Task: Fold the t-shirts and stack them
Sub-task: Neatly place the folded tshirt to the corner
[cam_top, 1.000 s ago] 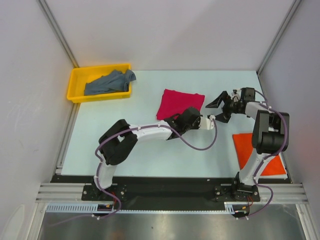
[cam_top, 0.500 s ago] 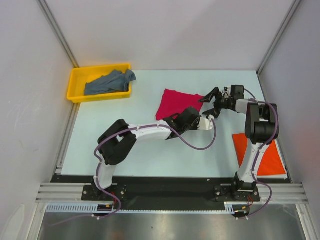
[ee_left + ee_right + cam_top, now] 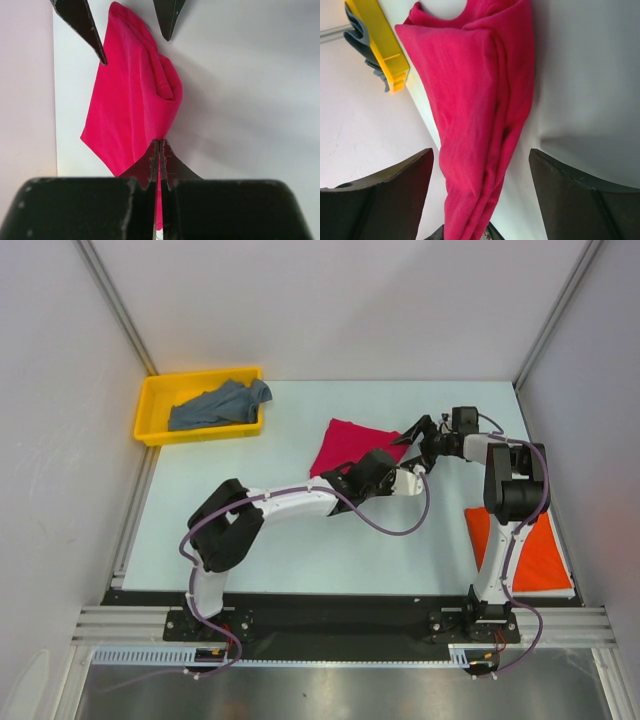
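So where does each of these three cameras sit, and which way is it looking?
Top external: fixed above and behind the arms, looking down on the table; the left arm and right arm show, bases nearest.
Left wrist: rides the left arm, looking along its fingers, shut on the crimson-pink shirt's corner.
Right wrist: rides the right arm, looking between its open fingers at that shirt, yellow tray beyond.
Shared: both wrist views show the crimson-pink shirt.

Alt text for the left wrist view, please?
The left gripper, shut, pinches the near edge of a bunched crimson-pink t-shirt over the pale table. At the top, the right gripper stands open, a dark finger on either side of the shirt's far end.
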